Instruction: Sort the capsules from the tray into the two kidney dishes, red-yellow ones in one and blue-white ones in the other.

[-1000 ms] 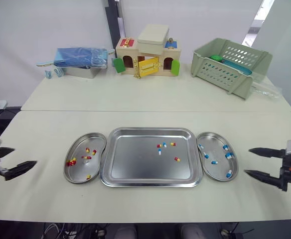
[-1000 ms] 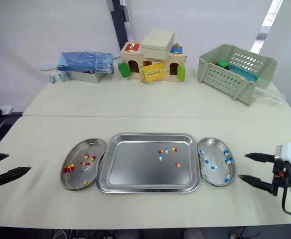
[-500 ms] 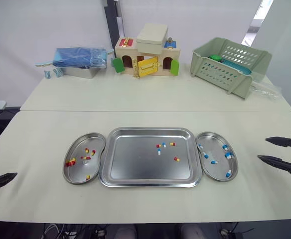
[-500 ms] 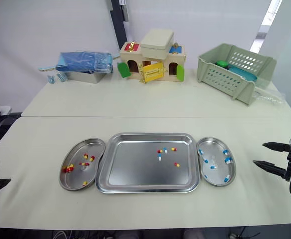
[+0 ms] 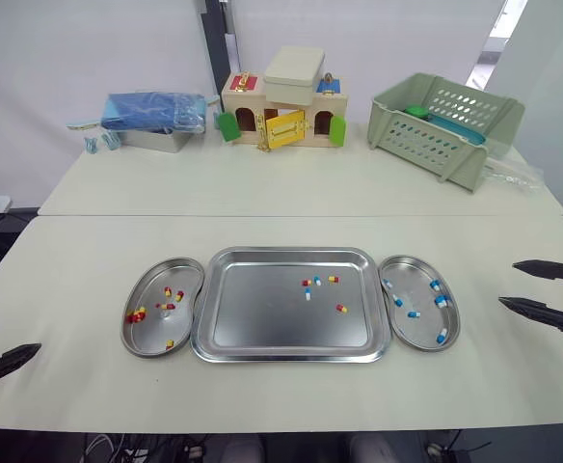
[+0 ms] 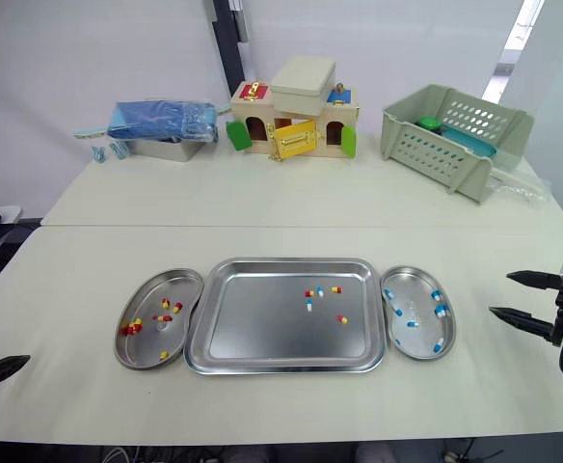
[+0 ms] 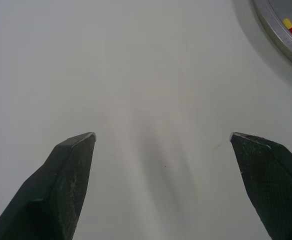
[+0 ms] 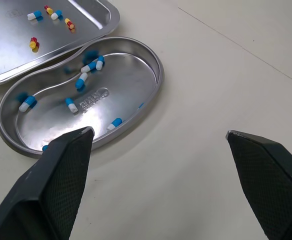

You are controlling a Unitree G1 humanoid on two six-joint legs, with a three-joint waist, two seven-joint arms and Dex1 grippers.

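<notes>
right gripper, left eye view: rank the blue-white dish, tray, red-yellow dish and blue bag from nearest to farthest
From the right gripper:
1. Blue-white dish, just to its left.
2. Tray, in the middle between the two dishes.
3. Red-yellow dish, on the tray's left side.
4. Blue bag, far back on the left.

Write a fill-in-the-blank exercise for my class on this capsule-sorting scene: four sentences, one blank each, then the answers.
1. The kidney-shaped steel dish on the robot's left holds only ____ capsules.
2. The kidney-shaped steel dish on the robot's right holds only the ____ ones.
3. The rectangular steel tray with the unsorted capsules lies ____ the two dishes.
4. The jaws of the left gripper and the right gripper stand ____, holding nothing.

Missing words: red-yellow; blue-white; between; open.
</notes>
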